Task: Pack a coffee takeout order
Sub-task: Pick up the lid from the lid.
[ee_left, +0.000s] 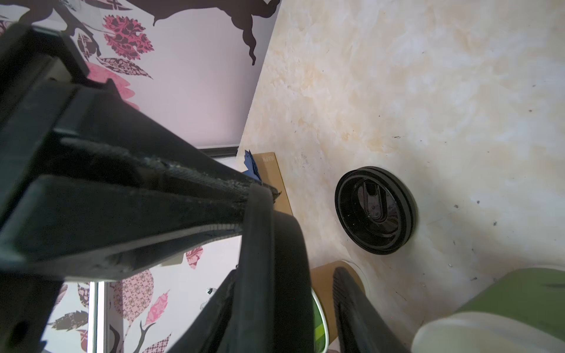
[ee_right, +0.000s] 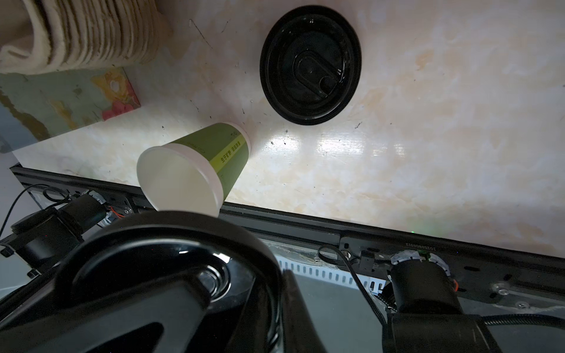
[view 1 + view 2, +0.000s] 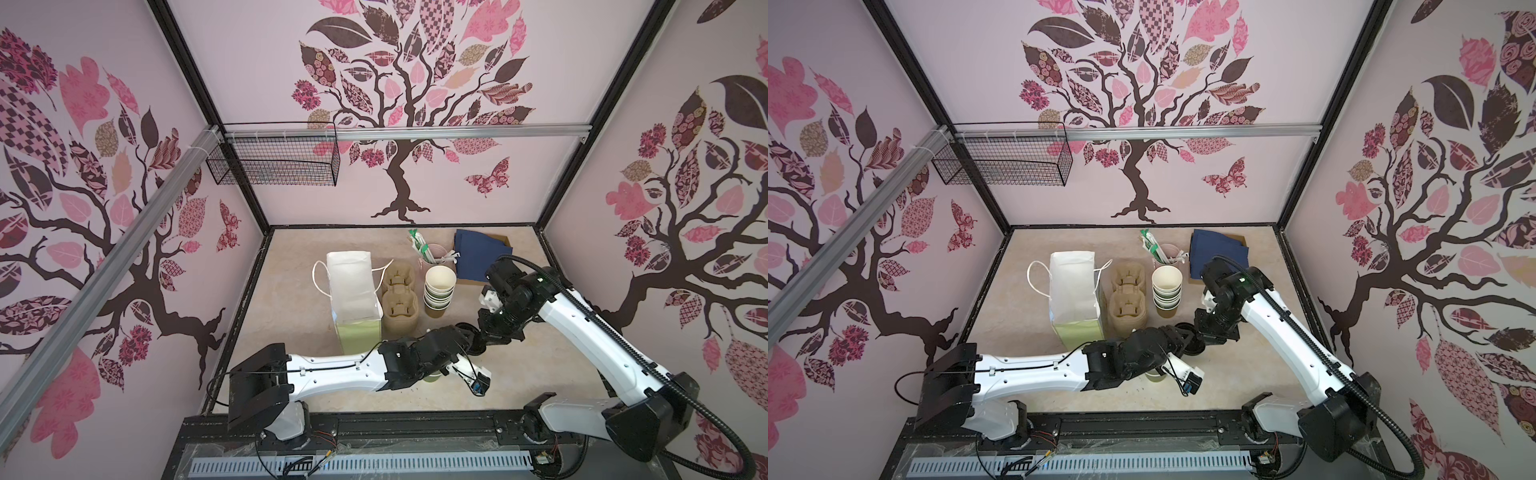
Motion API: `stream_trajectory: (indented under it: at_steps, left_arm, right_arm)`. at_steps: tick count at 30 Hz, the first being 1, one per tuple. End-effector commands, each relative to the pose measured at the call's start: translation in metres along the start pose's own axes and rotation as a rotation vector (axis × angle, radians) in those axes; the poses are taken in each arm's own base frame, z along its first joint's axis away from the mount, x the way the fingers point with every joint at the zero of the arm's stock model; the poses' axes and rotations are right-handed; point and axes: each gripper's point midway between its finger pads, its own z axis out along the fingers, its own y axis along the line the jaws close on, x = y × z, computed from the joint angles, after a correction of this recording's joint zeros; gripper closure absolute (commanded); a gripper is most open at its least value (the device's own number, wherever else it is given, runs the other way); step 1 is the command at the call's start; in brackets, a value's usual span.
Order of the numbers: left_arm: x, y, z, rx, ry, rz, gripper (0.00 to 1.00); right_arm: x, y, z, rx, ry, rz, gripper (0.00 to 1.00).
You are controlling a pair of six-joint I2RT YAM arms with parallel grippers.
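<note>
Nearest me, the cup stands upright and lidless on the table by the front rail. In both top views it is mostly hidden under the left arm. Its paler band carries Chinese characters too small to read. Just beyond, the right gripper is pinched tight on the rim of a black lid, clear of the table. The left gripper straddles that same lid with its jaws apart, a gap showing beside one finger. A second lid lies flat on the table nearby. Farther back stand the open bag, the carrier just beside it, and a stack of cups. At the back, navy napkins lie on cardboard, its printed letters partly cut off.
</note>
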Motion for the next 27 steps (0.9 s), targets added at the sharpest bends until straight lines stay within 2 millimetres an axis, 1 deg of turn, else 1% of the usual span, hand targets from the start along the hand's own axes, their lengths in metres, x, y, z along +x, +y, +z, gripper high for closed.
stream_trajectory:
  at_steps: [1,8,10,14,19,23,25,27]
  left_arm:
    - [-0.001,0.029,0.001,-0.081,0.025,0.007,0.58]
    - [0.000,0.038,0.000,-0.109,0.034,-0.002,0.67]
    - [-0.001,0.039,0.000,-0.113,0.028,-0.013,0.70]
    - [-0.002,0.044,-0.003,-0.124,0.022,-0.030,0.73]
    - [0.000,0.041,-0.004,-0.114,0.024,-0.042,0.76]
    - [-0.001,0.044,-0.007,-0.117,0.012,-0.071,0.78]
    - [-0.001,0.046,-0.010,-0.124,0.009,-0.099,0.78]
    - [-0.001,0.048,-0.015,-0.123,-0.001,-0.144,0.78]
  right_arm:
    - [0.006,0.003,-0.008,-0.006,0.007,-0.001,0.89]
    - [0.003,0.006,-0.009,-0.019,-0.008,0.014,0.88]
    - [0.003,0.006,-0.009,-0.021,-0.010,0.018,0.87]
    - [-0.002,0.008,-0.016,-0.025,-0.040,0.030,0.84]
    - [-0.010,0.015,-0.032,-0.042,-0.098,0.044,0.79]
    - [-0.016,0.022,-0.048,-0.059,-0.147,0.052,0.69]
    - [-0.023,0.026,-0.063,-0.070,-0.203,0.055,0.64]
    - [-0.032,0.032,-0.087,-0.091,-0.302,0.061,0.60]
